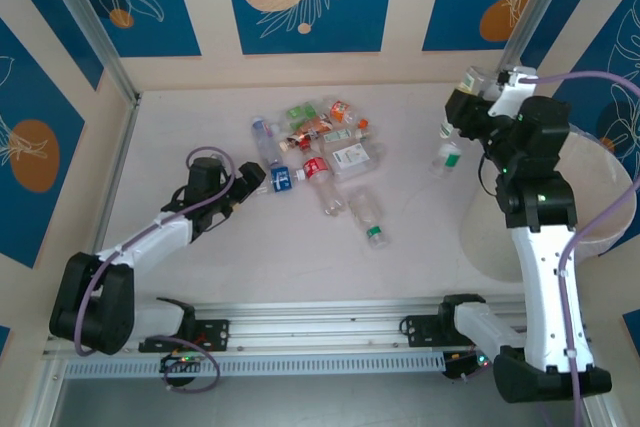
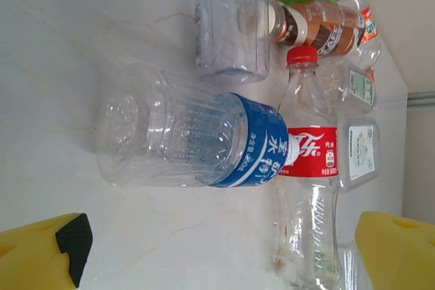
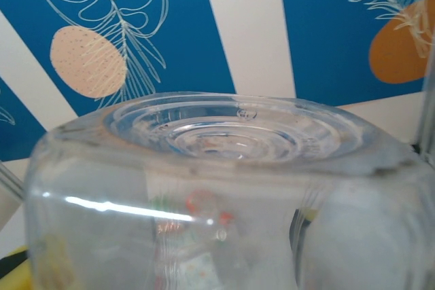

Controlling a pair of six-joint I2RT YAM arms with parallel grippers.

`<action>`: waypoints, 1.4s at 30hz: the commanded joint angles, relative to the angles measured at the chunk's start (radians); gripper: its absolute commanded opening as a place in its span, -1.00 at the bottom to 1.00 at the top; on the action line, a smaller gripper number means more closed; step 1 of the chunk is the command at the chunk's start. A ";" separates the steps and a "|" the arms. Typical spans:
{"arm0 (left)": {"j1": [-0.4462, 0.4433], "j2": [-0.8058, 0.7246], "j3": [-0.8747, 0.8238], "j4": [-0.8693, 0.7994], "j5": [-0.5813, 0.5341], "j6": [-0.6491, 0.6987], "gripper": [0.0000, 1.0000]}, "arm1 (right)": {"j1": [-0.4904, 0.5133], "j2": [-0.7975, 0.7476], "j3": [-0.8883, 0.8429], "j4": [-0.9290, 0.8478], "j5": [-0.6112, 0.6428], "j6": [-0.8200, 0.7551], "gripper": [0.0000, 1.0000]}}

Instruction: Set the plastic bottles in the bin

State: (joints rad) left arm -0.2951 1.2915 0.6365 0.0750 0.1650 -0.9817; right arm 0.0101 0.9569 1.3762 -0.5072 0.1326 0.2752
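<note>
From the overhead camera I had bare table all down the left side as far as the wall, and a clear strip between the heap of plastic bottles and the bin, which sat at the right edge partly behind the right arm. The near edge was closed off by the mounting rail. The heap lay at mid-table toward the back wall: small clear bottles, several crushed, with red, green, orange and white labels. One green-capped bottle lay apart on the near side. The left gripper was low at the heap's left edge, its yellow fingers spread wide and touching nothing. Just ahead of them a blue-labelled bottle lay on its side, base toward the camera, with a red-labelled bottle beside it. The right gripper was raised near the back right corner, and as far as I could judge it was clamped on a clear bottle, whose ribbed base loomed in its wrist view.
</note>
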 commanded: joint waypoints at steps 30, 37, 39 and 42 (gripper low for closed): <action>0.011 0.090 0.070 0.032 0.065 0.005 1.00 | -0.383 -0.089 -0.050 0.044 0.414 -0.137 -0.27; 0.012 0.085 0.072 0.009 0.050 0.021 1.00 | -0.466 -0.091 -0.171 0.050 0.152 -0.056 -0.03; 0.012 0.089 0.079 0.008 0.051 0.021 1.00 | -0.471 -0.093 -0.198 0.040 0.113 -0.041 0.12; 0.012 0.100 0.084 0.008 0.058 0.020 1.00 | -0.471 -0.092 -0.232 0.023 0.043 -0.028 0.47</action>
State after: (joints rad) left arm -0.2947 1.3781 0.6849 0.0895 0.2100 -0.9764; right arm -0.4568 0.8799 1.1625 -0.5083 0.2943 0.2131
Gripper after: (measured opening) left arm 0.999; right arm 0.699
